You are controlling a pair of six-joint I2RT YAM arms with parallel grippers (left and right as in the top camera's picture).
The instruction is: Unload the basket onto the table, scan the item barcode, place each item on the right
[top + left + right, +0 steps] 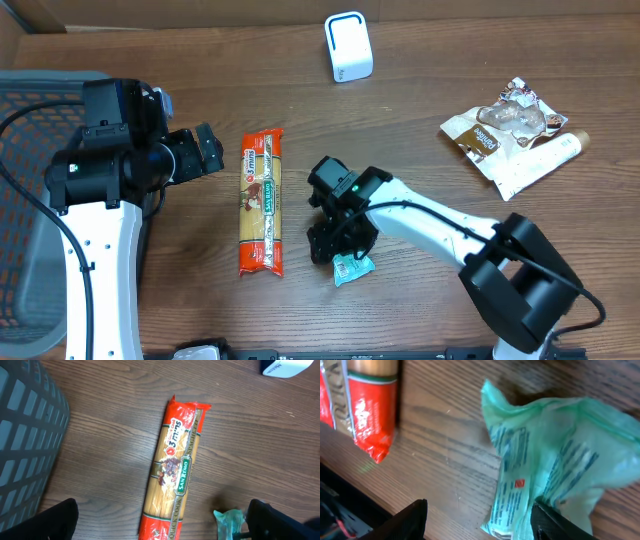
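Over the wooden bench (430,110), the right arm (440,225) is reaching leftward, its tool (338,248) pointing down, fingers spread and gripping nothing. The left tool (208,152) is hanging released beside the spaghetti pack (262,203). The right wrist view is showing the print on the green packet (545,455), which is lying crumpled on the bench against one finger (555,520).

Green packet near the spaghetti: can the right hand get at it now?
Probably yes: the right hand hangs just above the green packet, jaws apart, with nothing lying between them.
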